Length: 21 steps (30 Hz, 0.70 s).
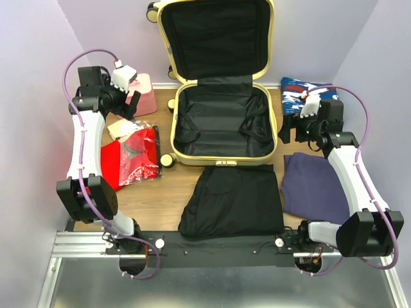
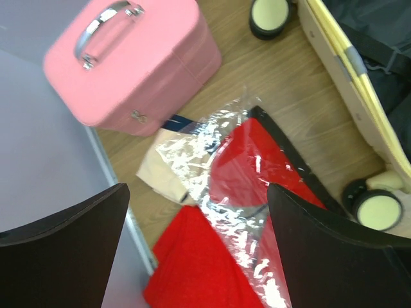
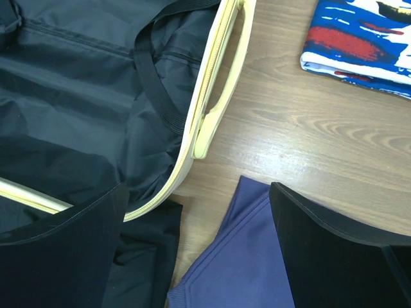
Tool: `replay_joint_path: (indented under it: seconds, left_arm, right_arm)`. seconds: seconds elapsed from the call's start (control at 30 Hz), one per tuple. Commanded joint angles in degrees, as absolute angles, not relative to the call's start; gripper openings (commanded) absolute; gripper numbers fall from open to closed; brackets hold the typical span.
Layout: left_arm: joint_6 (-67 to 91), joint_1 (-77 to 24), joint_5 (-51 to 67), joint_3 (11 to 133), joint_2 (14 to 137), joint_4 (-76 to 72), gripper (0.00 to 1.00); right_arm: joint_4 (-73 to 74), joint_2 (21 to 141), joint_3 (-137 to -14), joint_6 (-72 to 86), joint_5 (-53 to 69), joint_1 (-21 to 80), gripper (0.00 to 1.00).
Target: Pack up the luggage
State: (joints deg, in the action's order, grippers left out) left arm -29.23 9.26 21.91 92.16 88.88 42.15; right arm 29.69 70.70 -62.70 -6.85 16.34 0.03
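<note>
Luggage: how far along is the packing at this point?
Done: the luggage lies open, only straps inside. In hand: nothing; left gripper and right gripper are open and empty. Left: black garment, purple garment, red clothes, patterned cloth and pink case all lie outside it.

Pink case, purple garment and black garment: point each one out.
pink case (image 2: 148,67), left wrist view, on its pink shell.
purple garment (image 1: 314,186), top external view, on its middle.
black garment (image 1: 234,199), top external view, on its middle.
</note>
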Motion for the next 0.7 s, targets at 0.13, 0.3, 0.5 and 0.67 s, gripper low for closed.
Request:
replay_joint_path:
  seconds: [0.13, 0.3, 0.5, 0.67]
  left_arm:
    - [-40.3, 9.5, 15.8, 110.0, 98.3, 45.7, 0.98]
    - [-46.8, 10.8, 10.5, 114.3, 102.1, 36.9, 0.98]
    - [-60.7, 14.8, 20.5, 118.6, 107.8, 33.0, 0.98]
    - [-71.4, 15.7, 25.5, 129.5, 116.1, 41.8, 0.98]
  right_arm:
    - [30.1, 70.7, -62.1, -6.7, 18.1, -0.1, 1.0]
    - [30.1, 70.8, -62.9, -7.0, 17.8, -0.2, 1.0]
    - [30.1, 71.3, -62.8, -7.4, 17.5, -0.2, 1.0]
    - [30.1, 71.8, -63.0, -8.3, 16.7, -0.1, 1.0]
